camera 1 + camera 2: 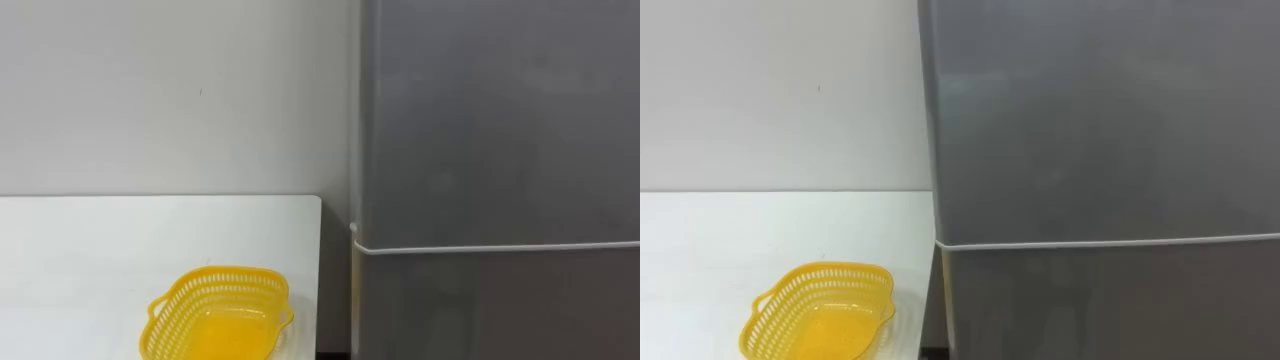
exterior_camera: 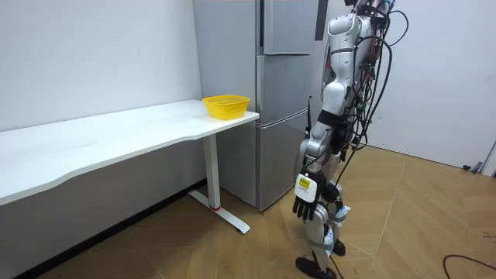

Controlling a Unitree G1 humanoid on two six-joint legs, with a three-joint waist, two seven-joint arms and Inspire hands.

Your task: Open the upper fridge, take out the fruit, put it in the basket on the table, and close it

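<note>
Three doors shut, nothing taken out yet

All three doors of the grey fridge [image 2: 287, 85] are closed. The upper door [image 1: 500, 110] and the middle door [image 1: 500, 305] meet at a thin pale seam. The thing to retrieve is, as I judge, behind the upper door, so it is hidden and I cannot tell its kind, weight or surface. It is wise to expect something cold and perhaps damp, so slippery, and to take it around its middle with a full grasp.

First the door itself must be handled. It is stiff and smooth, and its seal probably holds it, so it will ask for a steady pull. In the eye views its face offers nothing to grip. In the room view a dark upright strip [image 2: 320, 19] at its edge on the room view's right may be the handle, and there I would take hold.

The robot stands upright before the fridge, with the white table [image 1: 100, 240] on its left. The left hand [image 2: 306, 199] hangs low beside the leg, its fingers loose and pointing down, holding and touching nothing. A yellow basket [image 1: 218, 315] with lattice walls stands empty near the table's edge next to the fridge
</note>
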